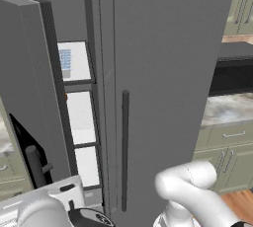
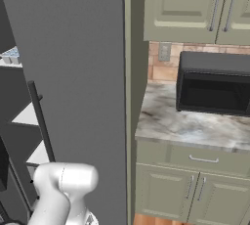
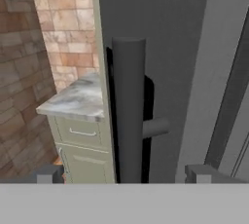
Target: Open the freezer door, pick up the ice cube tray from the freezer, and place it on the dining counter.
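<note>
Two spread fingers (image 3: pixel 48 173) flank the freezer door (image 1: pixel 29 97) handle (image 3: pixel 129 111)

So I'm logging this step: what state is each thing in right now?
freezer door: swung partly open
plain door: shut
ice cube tray: on the top freezer shelf
gripper: open, fingers either side of the door handle, not clamped
microwave: shut

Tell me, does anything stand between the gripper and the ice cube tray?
Yes. The open gripper faces the freezer door's handle. The partly open freezer door stands before the ice cube tray on the top shelf.
</note>
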{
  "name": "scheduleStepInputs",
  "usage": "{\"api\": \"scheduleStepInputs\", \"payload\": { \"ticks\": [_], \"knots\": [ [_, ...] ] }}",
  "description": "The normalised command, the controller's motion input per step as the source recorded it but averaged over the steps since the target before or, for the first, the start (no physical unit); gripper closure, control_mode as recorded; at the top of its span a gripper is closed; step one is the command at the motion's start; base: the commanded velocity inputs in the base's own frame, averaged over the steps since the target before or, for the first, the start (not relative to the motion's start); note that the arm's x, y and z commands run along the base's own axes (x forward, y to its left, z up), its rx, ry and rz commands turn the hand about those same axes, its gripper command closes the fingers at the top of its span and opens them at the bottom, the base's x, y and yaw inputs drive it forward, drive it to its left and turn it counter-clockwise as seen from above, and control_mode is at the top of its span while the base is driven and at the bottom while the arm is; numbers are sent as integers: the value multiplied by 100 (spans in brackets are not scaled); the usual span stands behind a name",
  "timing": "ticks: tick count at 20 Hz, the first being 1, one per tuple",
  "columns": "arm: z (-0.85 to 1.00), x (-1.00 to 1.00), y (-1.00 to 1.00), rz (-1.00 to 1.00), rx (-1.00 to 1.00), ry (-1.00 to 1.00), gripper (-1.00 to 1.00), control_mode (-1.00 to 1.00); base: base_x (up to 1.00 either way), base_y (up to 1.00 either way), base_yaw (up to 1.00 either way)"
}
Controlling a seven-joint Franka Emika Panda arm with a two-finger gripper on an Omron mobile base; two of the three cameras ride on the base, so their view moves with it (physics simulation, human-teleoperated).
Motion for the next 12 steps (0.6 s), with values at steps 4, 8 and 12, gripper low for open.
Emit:
{"api": "scheduleStepInputs", "payload": {
  "ticks": [4, 8, 12],
  "knots": [
    [44, 0, -74, 20, 7, -11, -100, -100, 0, 0, 0],
    [35, 0, -76, 22, 10, -12, -100, -100, 0, 0, 0],
    [37, 0, -68, 23, 11, -15, -100, -100, 0, 0, 0]
  ]
}}
